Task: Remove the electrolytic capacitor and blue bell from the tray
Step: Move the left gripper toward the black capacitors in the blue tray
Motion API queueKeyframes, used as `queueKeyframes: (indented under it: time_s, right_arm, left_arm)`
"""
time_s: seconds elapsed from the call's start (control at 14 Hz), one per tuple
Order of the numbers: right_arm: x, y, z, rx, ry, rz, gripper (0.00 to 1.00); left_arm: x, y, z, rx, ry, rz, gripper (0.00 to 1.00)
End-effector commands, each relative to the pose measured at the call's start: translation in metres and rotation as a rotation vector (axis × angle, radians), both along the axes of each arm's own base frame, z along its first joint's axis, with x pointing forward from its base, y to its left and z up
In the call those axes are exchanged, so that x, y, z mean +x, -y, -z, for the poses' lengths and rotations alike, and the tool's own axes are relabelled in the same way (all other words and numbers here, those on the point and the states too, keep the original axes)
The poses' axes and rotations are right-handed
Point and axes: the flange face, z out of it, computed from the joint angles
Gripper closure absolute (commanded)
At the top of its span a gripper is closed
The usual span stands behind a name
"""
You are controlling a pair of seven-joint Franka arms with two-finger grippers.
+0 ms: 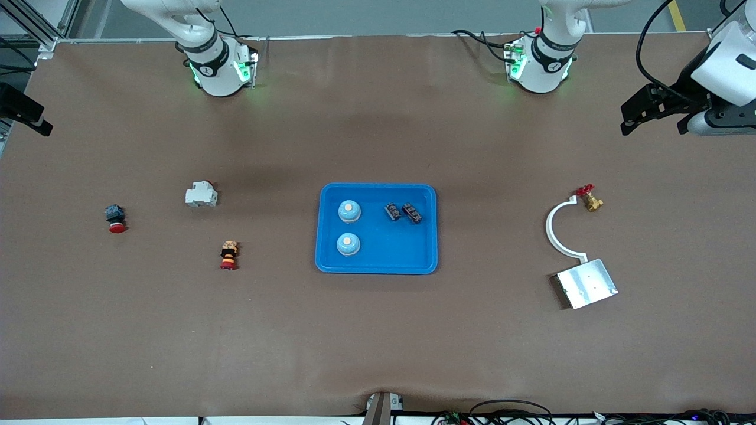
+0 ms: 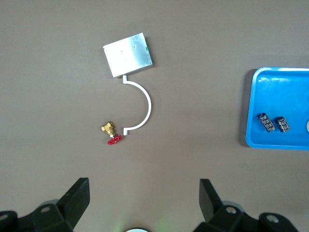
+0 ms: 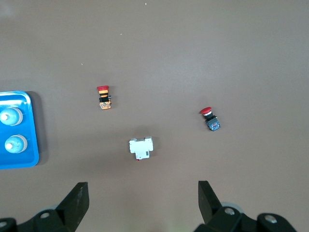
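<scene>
Capacitors (image 1: pixel 403 212) in tray (image 1: pixel 331 260), left-arm side; bells (image 1: pixel 348 211) right-arm side, nothing removed yet. Left gripper (image 2: pixel 142 203) spread, high over white bracket (image 2: pixel 142 104); right gripper (image 3: pixel 142 203) spread, over white block (image 3: pixel 141 148). Both waiting. Probably capacitor to left arm, bell to right.

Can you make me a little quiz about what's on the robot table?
1. How many blue bells sit in the blue tray?
2. True or false: the left gripper is holding a capacitor.
3. What touches the silver plate? A) red-handled valve B) white curved piece C) white block

Key: 1) two. 2) false; both it and the right gripper are open, empty, waiting. 3) B.
</scene>
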Motion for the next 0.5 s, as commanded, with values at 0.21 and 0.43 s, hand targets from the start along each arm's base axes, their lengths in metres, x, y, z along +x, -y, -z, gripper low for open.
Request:
queueKeyframes:
  time_s: [0.21,0.43]
  right_arm:
    - [-0.0049,-0.0016,-0.0055,0.01,0.011,-0.005,0.0]
    - [-0.0045,-0.004,0.001,0.012,-0.005,-0.008,0.0]
  left_arm:
    - [-0.0044,0.0002,-0.0087,0.026,0.002,0.012,0.0]
    - [-0.0028,0.0026,-0.0131,0.024,0.011,0.011,0.0]
